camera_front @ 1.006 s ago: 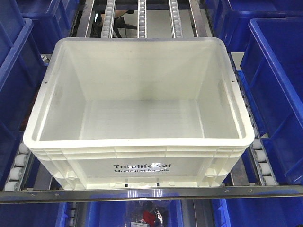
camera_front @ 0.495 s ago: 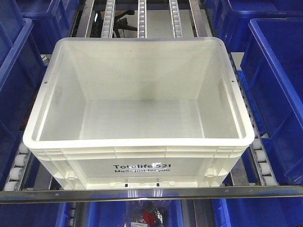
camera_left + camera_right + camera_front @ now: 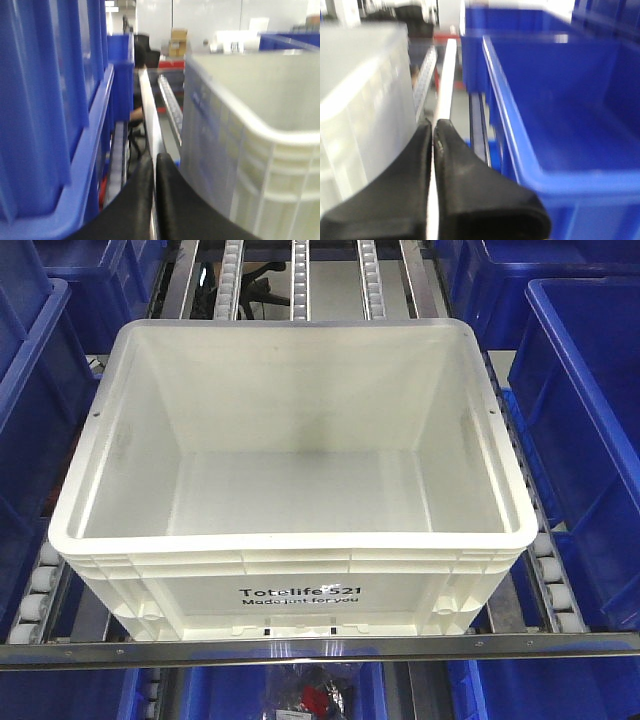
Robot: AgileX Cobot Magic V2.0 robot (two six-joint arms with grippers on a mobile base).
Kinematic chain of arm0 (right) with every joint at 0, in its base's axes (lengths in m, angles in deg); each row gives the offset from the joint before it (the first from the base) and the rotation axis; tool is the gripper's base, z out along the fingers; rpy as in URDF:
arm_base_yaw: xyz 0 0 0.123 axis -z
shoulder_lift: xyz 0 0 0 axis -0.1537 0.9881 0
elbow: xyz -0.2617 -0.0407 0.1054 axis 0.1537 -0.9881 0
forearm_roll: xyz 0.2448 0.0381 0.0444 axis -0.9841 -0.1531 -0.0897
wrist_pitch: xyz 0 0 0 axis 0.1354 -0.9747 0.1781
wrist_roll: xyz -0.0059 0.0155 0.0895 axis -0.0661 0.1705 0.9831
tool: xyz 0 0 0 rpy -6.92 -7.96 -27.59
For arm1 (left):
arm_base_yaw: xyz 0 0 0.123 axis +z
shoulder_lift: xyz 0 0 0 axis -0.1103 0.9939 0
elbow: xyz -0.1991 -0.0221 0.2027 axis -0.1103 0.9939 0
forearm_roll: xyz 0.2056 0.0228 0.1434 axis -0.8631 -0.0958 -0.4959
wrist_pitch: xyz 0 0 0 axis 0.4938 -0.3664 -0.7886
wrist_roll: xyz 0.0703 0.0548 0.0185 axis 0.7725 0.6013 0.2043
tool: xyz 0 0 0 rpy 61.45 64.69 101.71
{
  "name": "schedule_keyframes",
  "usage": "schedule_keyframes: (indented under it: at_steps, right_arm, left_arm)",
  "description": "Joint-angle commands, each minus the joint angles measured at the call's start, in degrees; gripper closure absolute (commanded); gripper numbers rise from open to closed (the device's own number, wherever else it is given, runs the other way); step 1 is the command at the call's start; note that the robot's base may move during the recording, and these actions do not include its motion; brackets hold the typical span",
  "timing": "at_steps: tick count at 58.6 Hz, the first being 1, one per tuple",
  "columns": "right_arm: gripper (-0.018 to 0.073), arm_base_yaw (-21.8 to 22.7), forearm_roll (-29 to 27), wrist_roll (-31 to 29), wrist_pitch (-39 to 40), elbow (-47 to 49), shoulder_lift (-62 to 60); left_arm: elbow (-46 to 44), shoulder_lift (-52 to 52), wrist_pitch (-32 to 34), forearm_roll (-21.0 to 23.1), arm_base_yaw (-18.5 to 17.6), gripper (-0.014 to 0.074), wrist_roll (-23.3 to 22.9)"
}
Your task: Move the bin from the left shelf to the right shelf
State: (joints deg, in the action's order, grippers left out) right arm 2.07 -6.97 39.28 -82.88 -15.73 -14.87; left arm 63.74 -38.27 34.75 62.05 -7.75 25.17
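Observation:
The bin (image 3: 290, 590) is a large white crate with black "Totelife 521" print on its near face. It is empty and rests on the shelf's roller rails, between dark blue crates. Neither gripper shows in the front view. In the left wrist view my left gripper (image 3: 155, 156) is shut with nothing in it, low in the gap beside the bin's left wall (image 3: 235, 150). In the right wrist view my right gripper (image 3: 433, 124) is shut and empty, just off the bin's right wall (image 3: 360, 110).
Dark blue crates flank the bin on the left (image 3: 30, 410) and right (image 3: 590, 420), close to each gripper (image 3: 50, 110) (image 3: 560, 100). Roller rails (image 3: 300, 280) run back behind the bin. A metal bar (image 3: 320, 648) crosses the shelf front. White guide strips (image 3: 149, 110) (image 3: 445, 75) run along both gaps.

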Motion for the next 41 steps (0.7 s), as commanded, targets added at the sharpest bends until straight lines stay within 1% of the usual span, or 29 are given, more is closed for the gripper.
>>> schedule_keyframes:
  at_steps: [1,4,6,9,14,19,23,29,32,37,41]
  right_arm:
    - [0.0567,-0.04,0.29,0.49,9.16,-0.44,-0.21]
    - [0.0567,-0.04,0.46,0.64,8.85,0.84,-0.21]
    - [0.0567,-0.04,0.63,0.64,8.48,1.77,-0.14]
    - [0.0567,-0.04,0.7,0.64,7.94,3.49,0.58]
    - [0.0567,-0.04,0.7,0.64,6.5,7.3,3.54]
    - [0.0567,-0.04,0.64,1.11,3.12,12.65,8.03]
    - [0.0567,-0.04,0.58,2.76,-1.39,16.9,12.71]
    - [0.0567,-0.04,0.63,2.52,-6.68,21.76,18.29]
    - [0.0567,-0.04,0.63,2.49,-7.54,23.01,20.31]
    - [0.0567,-0.04,0.63,2.49,-7.18,23.37,22.25]
    - [0.0567,-0.04,0.63,2.47,-7.18,23.37,22.85]
  left_arm:
    - [0.49,-0.84,10.33,0.56,0.24,0.0603,-0.83]
    - [0.44,-0.78,13.86,0.56,0.24,0.0603,-0.83]
    - [0.3,-0.77,14.86,0.61,0.24,0.0603,-0.92]
    - [-0.95,-0.77,13.53,0.61,0.24,0.0603,-1.95]
    - [-5.11,-0.43,8.27,0.55,0.24,0.0603,-2.69]
    - [-10.32,2.32,3.03,0.55,0.24,0.0603,-2.69]
    - [-15.43,5.61,-2.78,0.55,0.24,0.0603,-2.69]
    - [-22.91,11.8,-11.99,0.55,0.24,0.0603,-1.22]
    - [-25.23,14.4,-14.65,0.55,0.24,0.0603,-0.27]
    - [-28.22,17.37,-17.96,0.64,0.24,0.0603,-0.38]
    - [-28.59,18.29,-18.75,0.58,0.24,0.0603,-0.38]
